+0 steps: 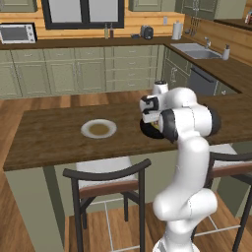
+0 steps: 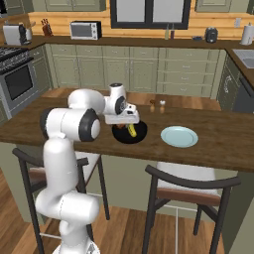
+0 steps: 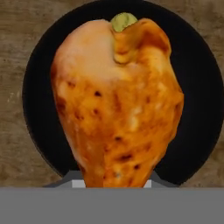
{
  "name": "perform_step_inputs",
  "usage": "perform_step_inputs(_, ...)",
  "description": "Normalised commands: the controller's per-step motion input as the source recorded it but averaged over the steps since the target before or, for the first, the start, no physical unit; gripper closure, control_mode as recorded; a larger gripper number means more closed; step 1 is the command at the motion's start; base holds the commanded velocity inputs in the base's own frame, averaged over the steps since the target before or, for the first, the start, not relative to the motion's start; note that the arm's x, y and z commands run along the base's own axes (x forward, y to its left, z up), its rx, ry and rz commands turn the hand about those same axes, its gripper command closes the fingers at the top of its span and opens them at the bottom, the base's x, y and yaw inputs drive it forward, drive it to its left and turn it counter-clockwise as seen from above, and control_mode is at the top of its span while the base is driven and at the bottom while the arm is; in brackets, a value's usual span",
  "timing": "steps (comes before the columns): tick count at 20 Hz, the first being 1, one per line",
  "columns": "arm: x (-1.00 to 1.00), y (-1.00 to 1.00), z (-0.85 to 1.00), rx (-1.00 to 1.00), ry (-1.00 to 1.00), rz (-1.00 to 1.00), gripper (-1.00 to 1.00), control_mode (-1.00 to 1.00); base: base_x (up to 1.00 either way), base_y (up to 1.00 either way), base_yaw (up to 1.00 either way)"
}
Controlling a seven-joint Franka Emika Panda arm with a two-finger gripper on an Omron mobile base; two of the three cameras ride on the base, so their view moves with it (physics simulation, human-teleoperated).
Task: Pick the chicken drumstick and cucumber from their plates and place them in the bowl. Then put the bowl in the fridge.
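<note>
One drumstick, the chicken drumstick (image 3: 116, 105), filled the middle of the hand view, fingers clamped on its narrow end, hanging over the bowl (image 3: 199, 87) for the drop; the cucumber (image 3: 123, 21) peeked out beneath.

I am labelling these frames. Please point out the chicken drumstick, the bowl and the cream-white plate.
chicken drumstick (image 3: 118, 105): hand view, middle of its glossy orange-brown meat.
bowl (image 3: 199, 87): hand view, black inner wall beside the drumstick.
cream-white plate (image 1: 87, 130): left base view, pale rim around its brownish centre.
</note>
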Motion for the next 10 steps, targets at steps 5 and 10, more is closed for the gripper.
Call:
perform_step_inputs(5,0.17,-0.03,-0.5,0.0,0.0,0.05,1.0,-1.0,0.0,0.0,0.0)
perform_step_inputs(10,0.3,0.0,-0.35,0.0,0.0,0.0,1.0,-1.0,0.0,0.0,0.0)
